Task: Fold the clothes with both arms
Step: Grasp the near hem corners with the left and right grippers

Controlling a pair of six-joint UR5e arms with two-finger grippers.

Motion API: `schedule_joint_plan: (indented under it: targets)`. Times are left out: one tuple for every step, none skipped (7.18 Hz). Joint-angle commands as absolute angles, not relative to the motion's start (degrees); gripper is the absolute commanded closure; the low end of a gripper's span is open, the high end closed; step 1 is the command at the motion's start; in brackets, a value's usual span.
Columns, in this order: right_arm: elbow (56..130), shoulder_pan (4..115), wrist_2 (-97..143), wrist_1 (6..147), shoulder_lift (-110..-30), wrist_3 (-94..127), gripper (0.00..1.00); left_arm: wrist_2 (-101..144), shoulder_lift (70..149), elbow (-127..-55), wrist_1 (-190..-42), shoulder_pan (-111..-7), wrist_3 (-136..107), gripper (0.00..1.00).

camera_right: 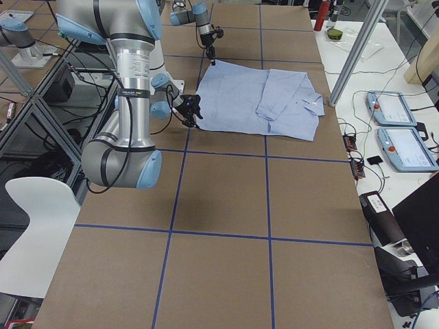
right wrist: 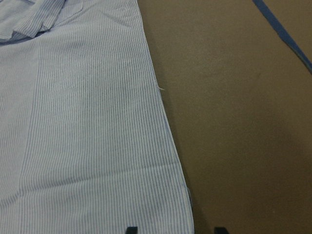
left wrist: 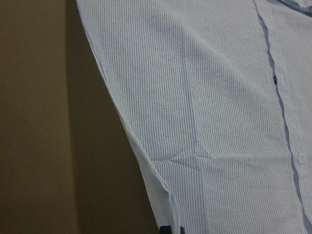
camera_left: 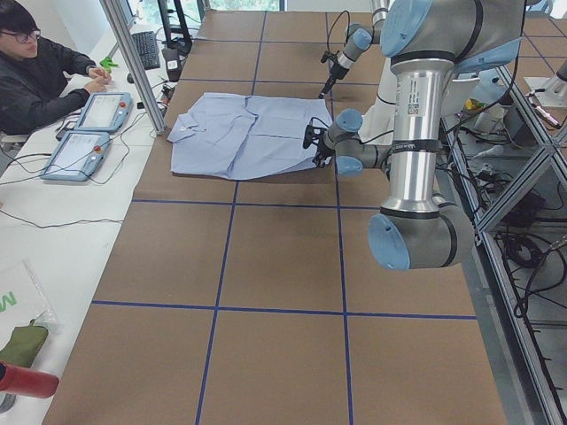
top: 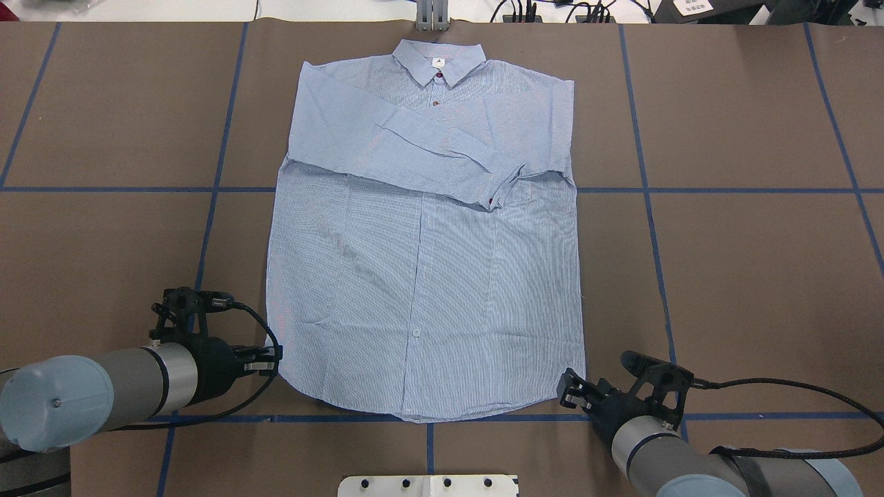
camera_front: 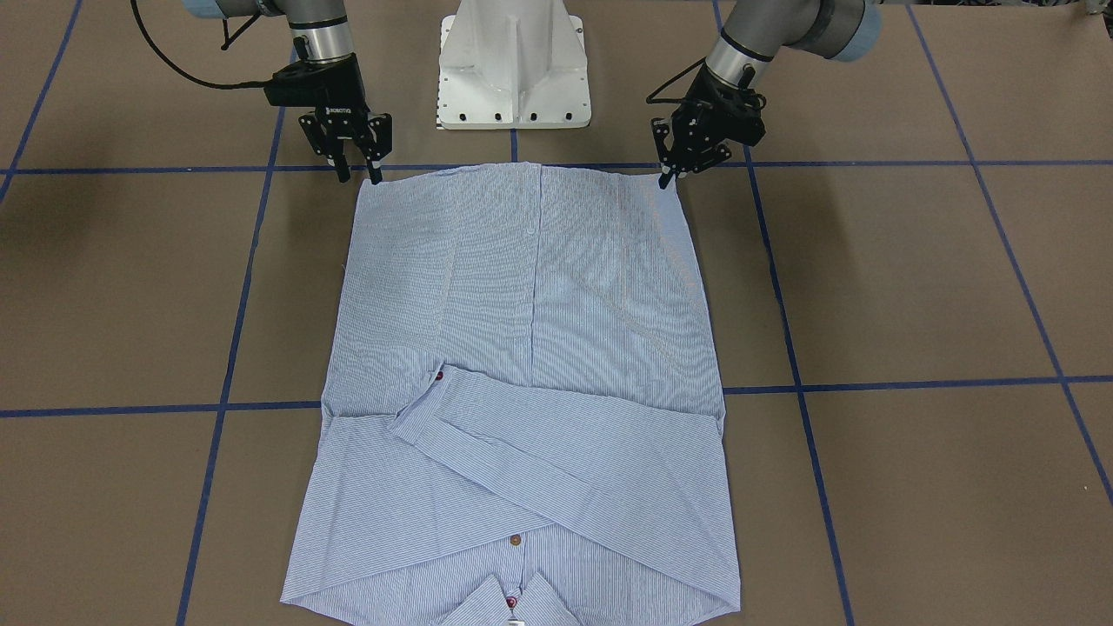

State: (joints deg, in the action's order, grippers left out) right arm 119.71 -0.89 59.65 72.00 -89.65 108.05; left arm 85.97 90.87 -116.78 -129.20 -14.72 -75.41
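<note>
The light blue striped shirt [top: 421,276] lies flat, face up, collar at the far end, with both sleeves folded across the chest. It also shows in the front view [camera_front: 530,304]. My left gripper [top: 276,362] is at the hem's left corner. In the left wrist view its fingertips [left wrist: 173,230] stand close together on the hem edge. My right gripper [top: 570,390] is at the hem's right corner. In the right wrist view [right wrist: 174,229] its fingers are wide apart with the shirt's corner [right wrist: 183,204] between them. In the front view the left gripper [camera_front: 671,174] and right gripper [camera_front: 358,169] flank the hem.
The white pedestal base [camera_front: 513,69] stands just behind the hem. Blue tape lines [top: 207,228] grid the brown table. An operator [camera_left: 35,71] sits at a side bench with two teach pendants [camera_left: 89,133] beyond the collar end.
</note>
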Motion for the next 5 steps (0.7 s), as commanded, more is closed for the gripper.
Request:
schedule_joint_plan:
  targets:
    - [118.48,-1.4,59.33,72.07,-89.12,108.02,0.44,85.43,90.7,-117.33,-129.11,-14.77,-75.41,1.0]
    - [117.87,-1.41,59.33,72.07,-88.51,108.02,0.47,85.43,90.7,-117.42,-129.2,-14.77,-75.41,1.0]
    - [117.77,-1.41,59.41,72.07,-88.59,107.76,0.49,85.43,90.7,-117.42,-129.11,-14.77,-75.41,1.0]
    - [117.16,-1.49,59.41,72.07,-88.33,107.75,0.52,85.43,90.79,-117.42,-129.11,-14.77,-75.41,1.0]
    - [117.16,-1.49,59.33,72.07,-88.33,107.75,0.61,85.43,90.79,-117.42,-129.11,-14.77,-75.32,1.0]
